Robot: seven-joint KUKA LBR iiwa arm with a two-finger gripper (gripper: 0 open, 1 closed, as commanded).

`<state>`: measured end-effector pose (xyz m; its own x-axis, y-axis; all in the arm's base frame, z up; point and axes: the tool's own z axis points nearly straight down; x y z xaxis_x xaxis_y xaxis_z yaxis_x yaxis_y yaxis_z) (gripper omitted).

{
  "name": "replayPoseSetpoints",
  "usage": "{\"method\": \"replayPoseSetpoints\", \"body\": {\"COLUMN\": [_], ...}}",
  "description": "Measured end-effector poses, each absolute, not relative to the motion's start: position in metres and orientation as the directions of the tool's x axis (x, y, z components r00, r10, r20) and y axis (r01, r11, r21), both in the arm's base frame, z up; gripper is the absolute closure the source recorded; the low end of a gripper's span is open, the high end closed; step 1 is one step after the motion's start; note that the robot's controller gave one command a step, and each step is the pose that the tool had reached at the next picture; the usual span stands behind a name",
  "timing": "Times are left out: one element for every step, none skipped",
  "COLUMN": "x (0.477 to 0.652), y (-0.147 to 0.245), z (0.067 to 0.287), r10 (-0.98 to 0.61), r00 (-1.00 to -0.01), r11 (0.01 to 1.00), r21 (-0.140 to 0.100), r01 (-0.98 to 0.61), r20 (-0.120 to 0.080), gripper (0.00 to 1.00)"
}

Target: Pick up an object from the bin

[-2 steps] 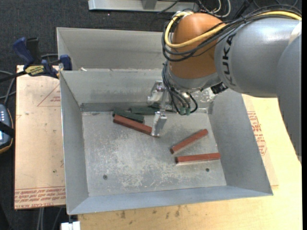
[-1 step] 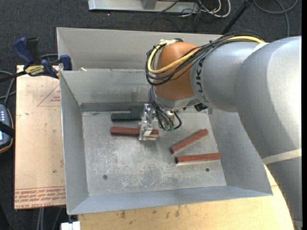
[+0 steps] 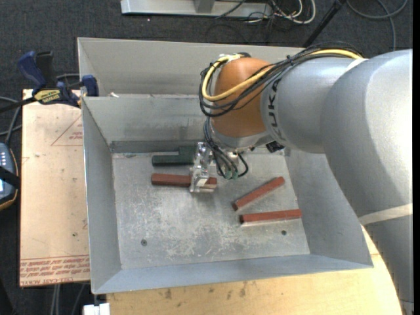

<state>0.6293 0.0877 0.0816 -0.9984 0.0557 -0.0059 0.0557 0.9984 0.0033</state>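
Fingers (image 3: pixel 197 174) over red-brown bar (image 3: pixel 172 180) R end; arm (image 3: pixel 341 130) reads KUKA.

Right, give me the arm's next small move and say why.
Probably ease straight down over the right end of the leftmost red-brown bar, then grasp it there. The gripper sits right at that end; the dark bar lies close behind it, so sideways drift risks catching that one instead.
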Motion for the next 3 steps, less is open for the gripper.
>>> {"method": "replayPoseSetpoints", "body": {"x": [0.632, 0.630, 0.625], "y": [0.085, 0.085, 0.085], "z": [0.105, 0.122, 0.237], "r10": [0.072, 0.086, 0.084], "r00": [-0.997, -0.996, -0.996], "r11": [0.997, 0.996, 0.996], "r21": [0.001, 0.002, 0.001], "r01": [0.072, 0.086, 0.084], "r20": [0.001, -0.004, -0.002], "gripper": [1.00, 1.00, 1.00]}}
